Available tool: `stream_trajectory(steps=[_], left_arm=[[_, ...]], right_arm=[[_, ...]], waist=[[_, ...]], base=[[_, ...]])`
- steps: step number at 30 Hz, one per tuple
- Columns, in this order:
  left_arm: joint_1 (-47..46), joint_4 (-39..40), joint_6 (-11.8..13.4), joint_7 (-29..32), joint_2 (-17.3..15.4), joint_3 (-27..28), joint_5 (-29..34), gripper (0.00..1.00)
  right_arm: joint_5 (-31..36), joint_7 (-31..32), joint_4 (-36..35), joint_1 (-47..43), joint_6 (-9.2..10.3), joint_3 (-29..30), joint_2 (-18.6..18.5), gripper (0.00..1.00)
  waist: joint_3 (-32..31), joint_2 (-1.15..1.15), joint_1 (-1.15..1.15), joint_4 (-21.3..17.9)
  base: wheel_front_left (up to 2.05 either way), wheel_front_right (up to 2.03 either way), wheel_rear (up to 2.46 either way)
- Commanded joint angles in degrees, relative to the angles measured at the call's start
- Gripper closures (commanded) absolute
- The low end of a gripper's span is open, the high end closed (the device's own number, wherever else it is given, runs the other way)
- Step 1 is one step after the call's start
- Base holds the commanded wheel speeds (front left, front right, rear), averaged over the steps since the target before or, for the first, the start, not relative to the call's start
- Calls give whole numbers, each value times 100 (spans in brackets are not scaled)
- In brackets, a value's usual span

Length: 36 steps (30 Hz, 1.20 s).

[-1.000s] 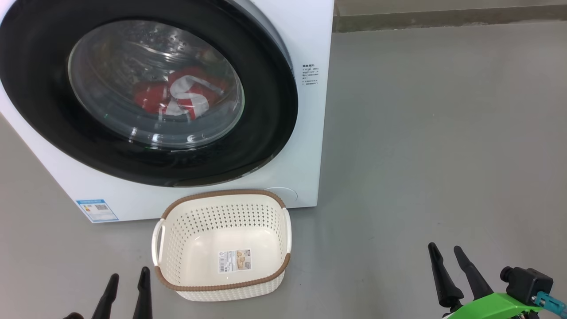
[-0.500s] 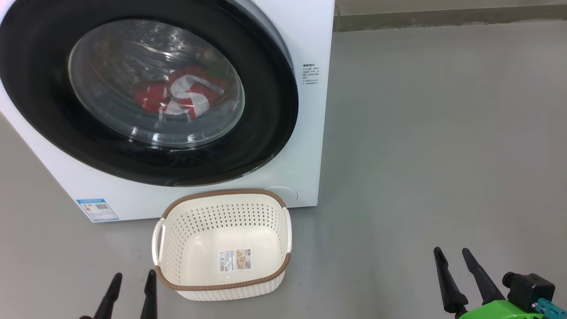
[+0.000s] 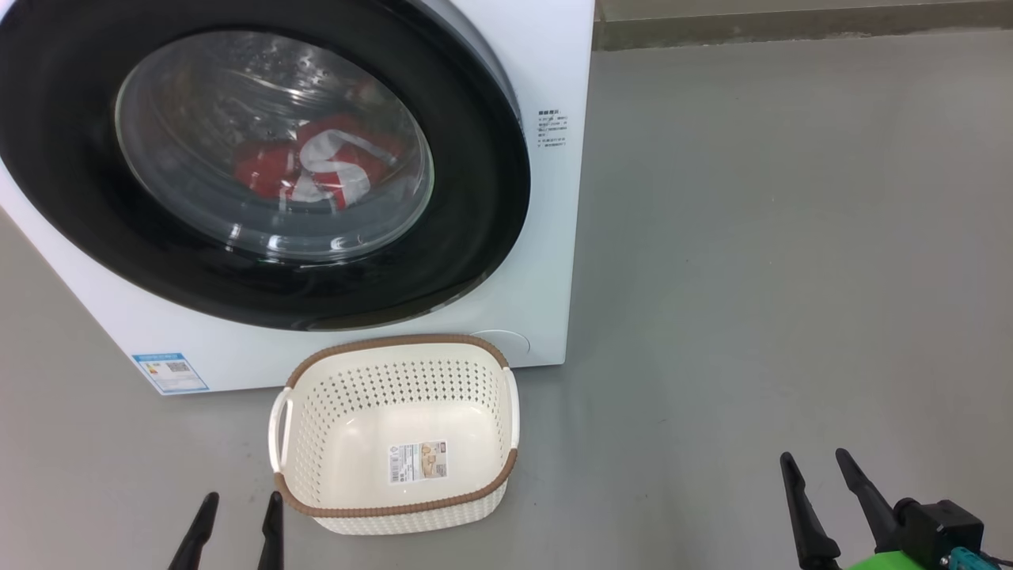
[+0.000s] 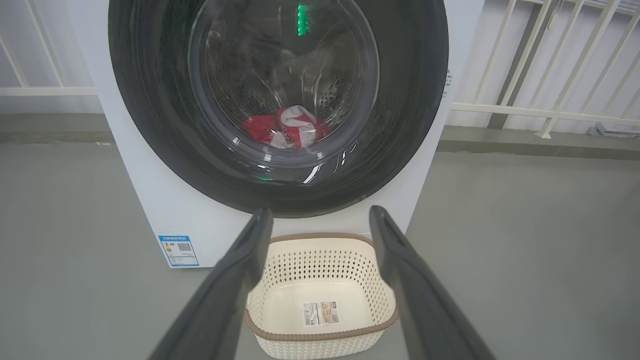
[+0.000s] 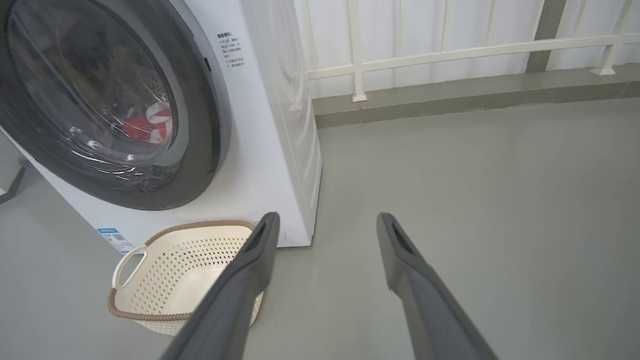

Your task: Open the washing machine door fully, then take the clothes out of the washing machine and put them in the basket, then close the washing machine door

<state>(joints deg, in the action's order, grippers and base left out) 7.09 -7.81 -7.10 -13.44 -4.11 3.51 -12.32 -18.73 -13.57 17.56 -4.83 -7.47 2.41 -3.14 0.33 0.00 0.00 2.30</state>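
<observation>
The white washing machine [image 3: 554,237] fills the upper left of the head view. Its round black-rimmed washing machine door [image 3: 475,198] looks shut against the front. Behind the glass lie the red and white clothes [image 3: 316,166] in the drum. On the floor before the machine stands the cream basket [image 3: 396,355] with a brown rim, nothing in it but a paper label. At the bottom left, beside the basket's near left corner, my left gripper [image 3: 241,500] is open. Well right of the basket, my right gripper [image 3: 815,457] is open too. Neither holds anything.
Bare grey floor [image 3: 752,277] stretches to the right of the machine. A low kerb [image 5: 450,97] with a white railing [image 5: 425,52] runs behind. A small blue label [image 3: 170,372] is stuck at the machine's lower left corner.
Both grippers have sunk lower in the head view, the right one also drifting right. The whole picture has shifted slightly, so the camera moved a little.
</observation>
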Motion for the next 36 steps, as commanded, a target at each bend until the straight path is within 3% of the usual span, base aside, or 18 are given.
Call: stream_trajectory(steps=[1,20,21,22,28,36], left_arm=[[-72,163,-36,-115,-94,158,180,0],[-94,124,-38,-156,-95,188,2,0],[-102,125,-38,-156,-97,180,-2,0],[-115,125,-38,-156,-97,158,-5,0],[-289,178,-38,-156,-126,45,-133,0],[-534,231,-38,-156,-221,-143,-343,0]], right_arm=[[221,-102,-128,25,-2,-114,-65,0],[332,-142,-252,45,-2,-44,-10,0],[305,-142,-286,69,-2,-61,-7,67],[288,-142,-334,98,-2,-85,-5,100],[-113,-142,-498,531,-2,-324,13,100],[-890,-143,-413,1843,-2,-853,24,100]], waist=[[0,0,0,-3],[41,0,0,9],[51,0,0,17],[69,0,0,42],[322,0,0,219],[788,0,0,531]], base=[[0,0,0],[0,0,0],[0,0,0],[0,0,0],[0,0,0],[0,0,0]])
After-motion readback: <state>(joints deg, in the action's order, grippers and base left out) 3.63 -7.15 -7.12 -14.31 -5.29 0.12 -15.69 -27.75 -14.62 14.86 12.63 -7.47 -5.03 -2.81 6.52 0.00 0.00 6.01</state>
